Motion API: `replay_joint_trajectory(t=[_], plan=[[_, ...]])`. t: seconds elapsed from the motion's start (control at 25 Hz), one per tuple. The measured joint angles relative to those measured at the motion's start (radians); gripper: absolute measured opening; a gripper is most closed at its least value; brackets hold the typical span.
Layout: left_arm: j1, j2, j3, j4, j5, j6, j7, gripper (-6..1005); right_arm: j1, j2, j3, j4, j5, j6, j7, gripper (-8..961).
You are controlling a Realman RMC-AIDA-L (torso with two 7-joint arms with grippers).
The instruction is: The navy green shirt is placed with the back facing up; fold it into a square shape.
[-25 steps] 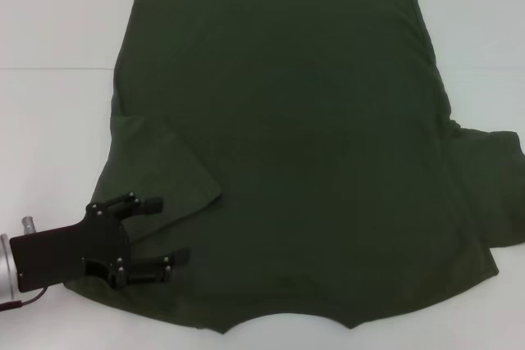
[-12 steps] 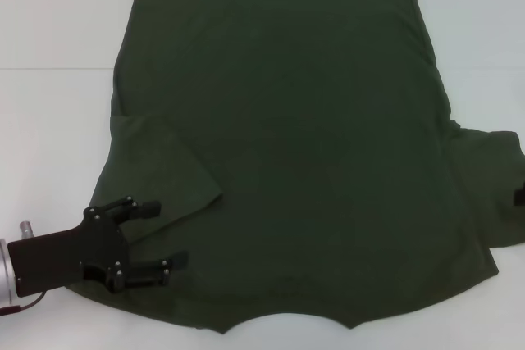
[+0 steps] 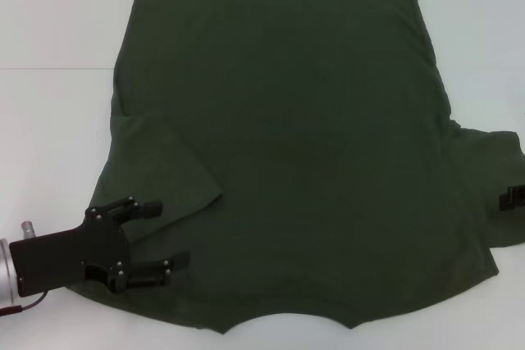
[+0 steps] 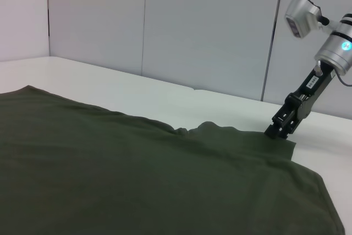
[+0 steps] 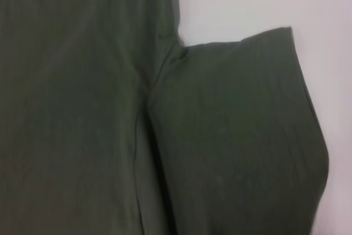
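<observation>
Lower left of the head view, the left gripper (image 3: pixel 160 235) sits with fingers spread above the folded-in sleeve, likely having laid it there. The right gripper (image 3: pixel 513 196) touches the other sleeve's edge; it is open. The navy green shirt (image 3: pixel 287 145) covers the white table (image 3: pixel 49 120).

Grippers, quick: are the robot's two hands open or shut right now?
Left gripper: open, fingers spread over the folded-in sleeve of the navy green shirt, holding nothing.
Right gripper: at the shirt's other sleeve; open.
</observation>
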Motion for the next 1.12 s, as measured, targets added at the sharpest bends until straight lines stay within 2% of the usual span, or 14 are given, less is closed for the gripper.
replay_joint_trajectory(t=[1.12], plan=[[0.001, -0.004, 0.0, 0.0, 0.0, -0.009, 0.0, 918, 0.028, 0.017, -0.055, 0.015, -0.007, 0.034, 0.003, 865]])
